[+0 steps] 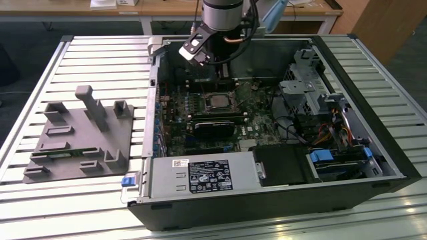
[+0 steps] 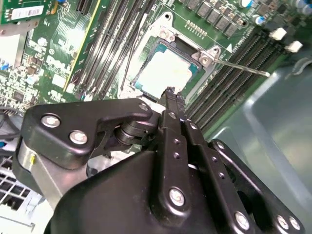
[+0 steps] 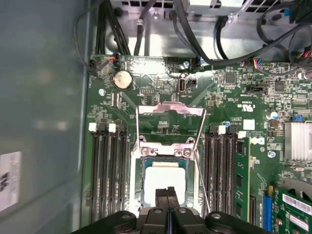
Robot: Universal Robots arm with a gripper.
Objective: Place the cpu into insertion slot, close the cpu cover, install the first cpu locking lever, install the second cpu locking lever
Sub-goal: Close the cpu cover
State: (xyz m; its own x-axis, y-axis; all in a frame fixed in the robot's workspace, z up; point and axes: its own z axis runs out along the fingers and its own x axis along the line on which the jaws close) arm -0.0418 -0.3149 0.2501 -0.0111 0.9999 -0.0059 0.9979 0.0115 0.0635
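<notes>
The cpu (image 3: 165, 179) (image 2: 163, 70), a pale silver square, lies in the insertion slot (image 3: 141, 187) (image 2: 146, 58) on the green board; in the exterior view the cpu (image 1: 217, 101) sits mid-case. The cpu cover (image 3: 170, 109) is swung up and open, and the board shows through its square opening. A thin locking lever (image 3: 204, 187) (image 2: 243, 68) sticks out beside the slot. My gripper (image 3: 167, 194) (image 2: 170, 93) is shut with nothing between its fingers, its tips right over the cpu's near edge. I cannot tell whether they touch it. The arm (image 1: 220, 20) reaches down into the case.
Long black memory slots (image 3: 109, 180) flank the socket, one holding a green stick (image 3: 241, 180). Cables (image 3: 195, 29) run along the board's far side. The case wall (image 3: 44, 122) is close by. A black card (image 1: 213, 125), a power supply (image 1: 200, 175) and a grey fixture tray (image 1: 80, 135) show.
</notes>
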